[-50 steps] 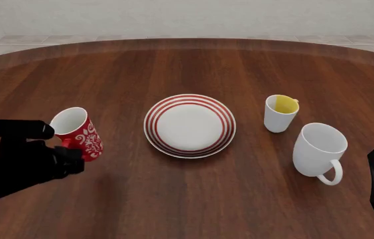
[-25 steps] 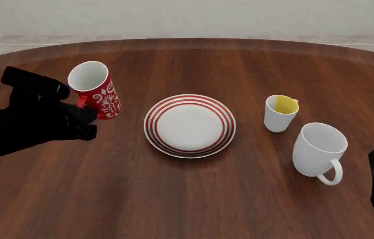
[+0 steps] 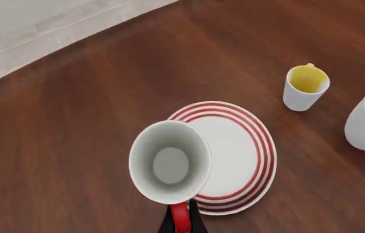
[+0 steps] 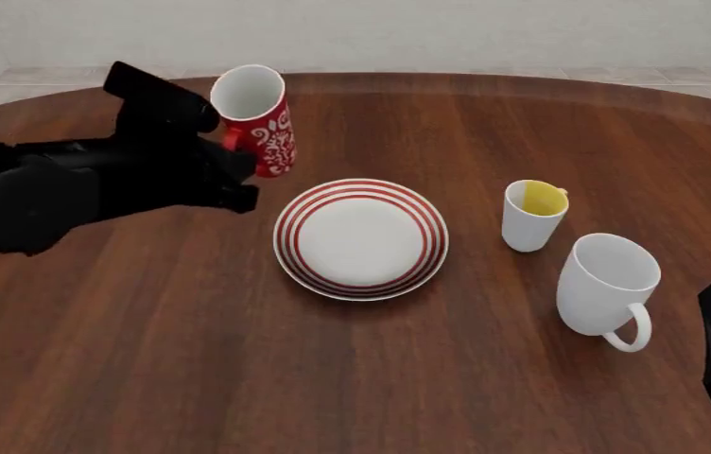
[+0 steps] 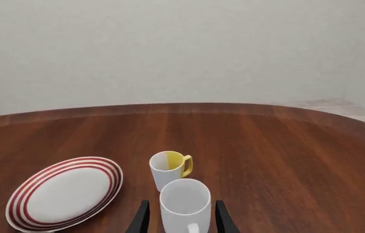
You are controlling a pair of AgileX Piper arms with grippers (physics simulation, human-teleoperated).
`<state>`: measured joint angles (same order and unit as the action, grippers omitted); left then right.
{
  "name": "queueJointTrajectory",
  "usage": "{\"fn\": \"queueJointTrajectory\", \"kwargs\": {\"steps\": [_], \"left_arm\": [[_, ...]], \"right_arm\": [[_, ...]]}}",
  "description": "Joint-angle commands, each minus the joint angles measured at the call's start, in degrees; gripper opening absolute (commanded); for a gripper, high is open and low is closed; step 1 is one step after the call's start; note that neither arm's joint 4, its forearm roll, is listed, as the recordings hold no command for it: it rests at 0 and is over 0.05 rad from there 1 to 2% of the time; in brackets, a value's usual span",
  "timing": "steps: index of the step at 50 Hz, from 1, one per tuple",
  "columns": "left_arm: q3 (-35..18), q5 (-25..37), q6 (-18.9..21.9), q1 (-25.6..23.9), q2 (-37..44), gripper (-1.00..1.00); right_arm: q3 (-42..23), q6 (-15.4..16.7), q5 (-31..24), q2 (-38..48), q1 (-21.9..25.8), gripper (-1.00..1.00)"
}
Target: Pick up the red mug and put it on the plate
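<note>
Front view: the left gripper pinches the red mug by its handle, holding it tilted in the air at upper left of the frame, up and left of the plate (which lies flat at centre). At right stand a yellow-lined cup and a white mug. The right gripper, fingers spread, is at the lower right edge, short of the white mug.

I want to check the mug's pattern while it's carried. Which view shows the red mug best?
The front view: the red mug shows its red side with white swirls, white rim and handle, held aloft in the left hand. The left wrist view shows only its white inside and handle; the right wrist view catches a sliver at the frame edge.
</note>
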<state>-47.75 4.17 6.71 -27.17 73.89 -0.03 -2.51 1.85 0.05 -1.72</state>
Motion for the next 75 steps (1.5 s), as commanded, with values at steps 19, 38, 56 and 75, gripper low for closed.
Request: {"fn": "queueJointTrajectory", "kwargs": {"steps": [19, 38, 56, 75], "left_arm": [[-10.26, -2.89, 0.96, -5.39, 13.93, -1.00], [-12.63, -4.79, 0.27, -7.99, 19.66, -1.00], [-12.14, -7.56, 0.28, -8.80, 23.92, -1.00], [-11.03, -9.25, 0.53, -9.52, 27.56, -1.00]], "right_arm": [[0.00, 0.48, 0.18, -0.03, 0.01, 1.00], [-0.01, 0.74, -0.23, 0.03, 0.21, 1.00], [-0.03, 0.81, -0.07, 0.03, 0.12, 1.00], [-0.01, 0.65, 0.05, 0.01, 0.09, 1.00]]}}
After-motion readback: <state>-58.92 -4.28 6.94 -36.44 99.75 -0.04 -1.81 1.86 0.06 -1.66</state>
